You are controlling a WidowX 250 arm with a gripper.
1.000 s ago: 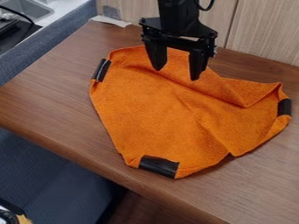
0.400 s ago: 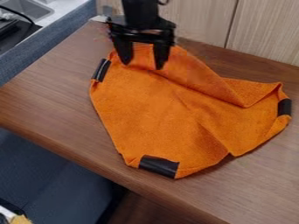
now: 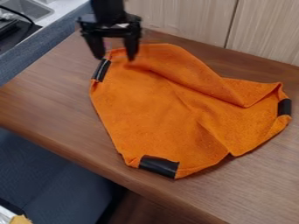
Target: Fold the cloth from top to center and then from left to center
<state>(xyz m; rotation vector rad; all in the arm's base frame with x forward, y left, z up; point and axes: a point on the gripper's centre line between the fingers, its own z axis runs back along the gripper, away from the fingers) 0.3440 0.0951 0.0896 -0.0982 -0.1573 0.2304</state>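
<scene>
The black gripper (image 3: 116, 57) hangs over the upper left end of the cloth, its two fingers spread apart with nothing held between them. Below it and to the right, the orange cloth (image 3: 158, 113) lies on the table, its upper edge folded over in a slanting flap (image 3: 181, 65). Black tape marks its left corner (image 3: 101, 70), its bottom corner (image 3: 159, 166) and its right corner (image 3: 284, 107). Whether the fingertips touch the cloth I cannot tell.
The brown wooden table (image 3: 52, 96) runs back to a wood-grain panel (image 3: 192, 17). A metal sink (image 3: 26, 8) and a black object (image 3: 15, 33) stand beyond the upper left edge. Blue surfaces (image 3: 46, 170) lie below the front edge.
The gripper has moved left across the cloth's upper edge, from above its middle to near the left taped corner. It stays open, and the cloth lies as before.
</scene>
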